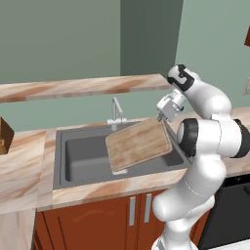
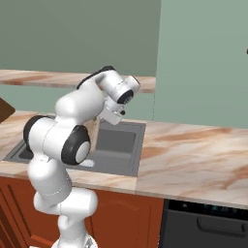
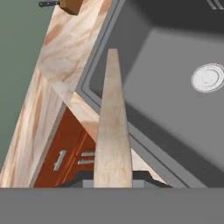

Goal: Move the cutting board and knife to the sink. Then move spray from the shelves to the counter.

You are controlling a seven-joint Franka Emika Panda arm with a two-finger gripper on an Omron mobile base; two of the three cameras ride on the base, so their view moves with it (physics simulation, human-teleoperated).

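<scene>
Gripping the cutting board [image 1: 139, 145] by its far right corner, my gripper [image 1: 160, 117] holds it tilted above the grey sink [image 1: 78, 156], clear of the basin floor, with the faucet [image 1: 115, 113] just behind and the marble table [image 1: 22, 166] around the basin.

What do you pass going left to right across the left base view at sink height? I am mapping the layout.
Wooden block at the left edge → counter → sink → cutting board held over the basin → robot arm.
</scene>
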